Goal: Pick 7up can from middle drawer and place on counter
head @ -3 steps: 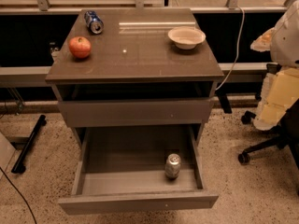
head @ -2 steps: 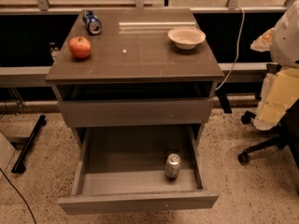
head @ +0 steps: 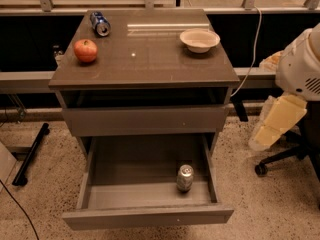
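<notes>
The can (head: 185, 177) stands upright at lower centre in the open drawer (head: 147, 216), free for a reach from above, while the pincer (head: 272, 126), moving at right beside the table (head: 150, 59), hides whether it is spread.

No lettering can be read anywhere. The 7up can (head: 184, 177), in the middle drawer (head: 150, 216) below the counter (head: 150, 59), and the blue can (head: 100, 23) at the counter's far left show no legible brand. The gripper (head: 264, 134) hangs right of the counter.
</notes>
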